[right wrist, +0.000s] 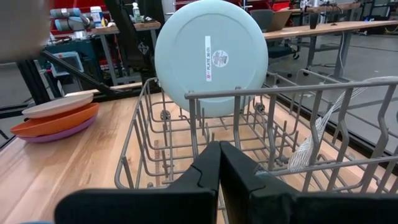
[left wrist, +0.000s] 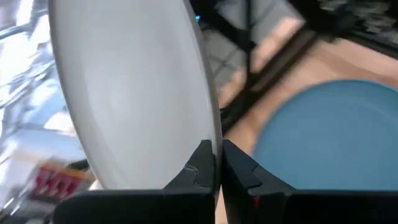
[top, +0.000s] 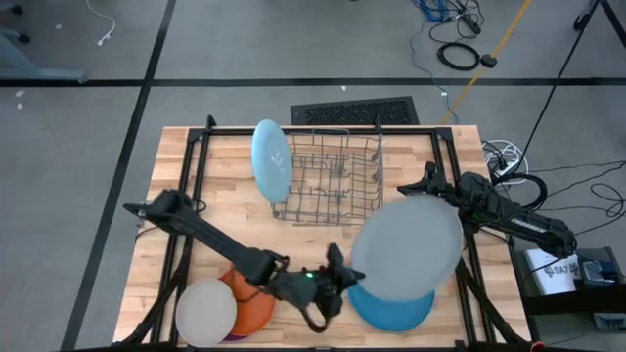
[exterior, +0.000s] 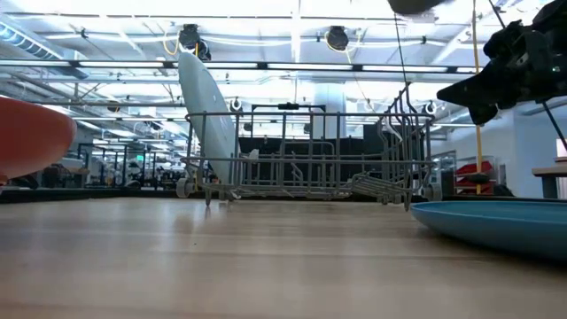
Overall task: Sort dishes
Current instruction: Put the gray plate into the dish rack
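Left claw (top: 342, 277), nearest, pinches the rim of the pale grey plate (top: 406, 246), held raised and tilted above the darker blue plate (top: 391, 307). Right claw (top: 403, 187) is pressed together beside the dish rack (top: 328, 179), where the light blue plate (top: 270, 160) stands on edge.

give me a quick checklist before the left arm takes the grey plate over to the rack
1. Left tool shut on the grey plate rim: ok, the fingers pinch its edge in the left wrist view.
2. Grey plate clear of the blue plate: ok, it is lifted above it.
3. Rack has free slots: ok, only the light blue plate stands in it, at the left end.
4. Right tool out of the way: not ok, it is shut and sits right at the rack's right side.
5. Small plate stack undisturbed: ok, off-white on orange on purple, at the table's front left.
6. Grip firm enough for the swing: cannot tell.
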Motion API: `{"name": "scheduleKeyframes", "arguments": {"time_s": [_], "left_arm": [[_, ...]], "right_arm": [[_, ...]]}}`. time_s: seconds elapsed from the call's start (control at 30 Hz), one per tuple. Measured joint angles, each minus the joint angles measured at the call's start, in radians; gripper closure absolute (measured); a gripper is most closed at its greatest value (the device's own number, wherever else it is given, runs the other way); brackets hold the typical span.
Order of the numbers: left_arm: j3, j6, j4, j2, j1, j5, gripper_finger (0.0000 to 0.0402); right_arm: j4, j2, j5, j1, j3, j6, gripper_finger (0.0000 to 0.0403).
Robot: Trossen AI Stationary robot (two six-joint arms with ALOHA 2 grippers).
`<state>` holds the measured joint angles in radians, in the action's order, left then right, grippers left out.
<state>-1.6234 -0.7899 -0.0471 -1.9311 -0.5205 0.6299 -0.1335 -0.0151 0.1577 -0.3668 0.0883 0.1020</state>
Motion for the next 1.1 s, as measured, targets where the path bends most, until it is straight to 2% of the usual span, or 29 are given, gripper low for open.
{"name": "scheduleKeyframes", "arguments": {"time_s": [0.1, 0.2, 0.4, 0.5, 0.7, 0.93, 1.1], "left_arm": [[0.000, 0.006, 0.004, 0.074, -0.006, 0.110, 0.0400], [0.000, 0.100, 0.013, 0.155, 0.018, 0.187, 0.0400], [0.008, 0.412, 0.157, 0.285, 0.121, 0.210, 0.0400], [0.041, 0.540, 0.194, 0.322, 0.180, 0.178, 0.0400], [0.168, 0.798, 0.193, 0.411, 0.310, 0.021, 0.0401], [0.339, 1.012, 0.188, 0.533, 0.415, -0.018, 0.0401], [0.454, 1.123, 0.196, 0.603, 0.447, -0.063, 0.0401]], "right_arm": [[0.001, 0.000, 0.000, 0.000, 0.000, 0.000, 0.0399], [0.001, 0.000, 0.000, 0.000, 0.000, 0.002, 0.0399], [0.002, 0.000, 0.000, 0.000, 0.000, 0.002, 0.0399], [0.002, 0.000, 0.000, 0.000, 0.000, 0.002, 0.0399], [0.001, 0.000, 0.000, 0.000, 0.000, -0.001, 0.0399], [0.001, 0.000, 0.000, 0.000, 0.000, -0.009, 0.0399], [0.002, 0.000, 0.000, 0.000, 0.000, -0.020, 0.0399]]}}
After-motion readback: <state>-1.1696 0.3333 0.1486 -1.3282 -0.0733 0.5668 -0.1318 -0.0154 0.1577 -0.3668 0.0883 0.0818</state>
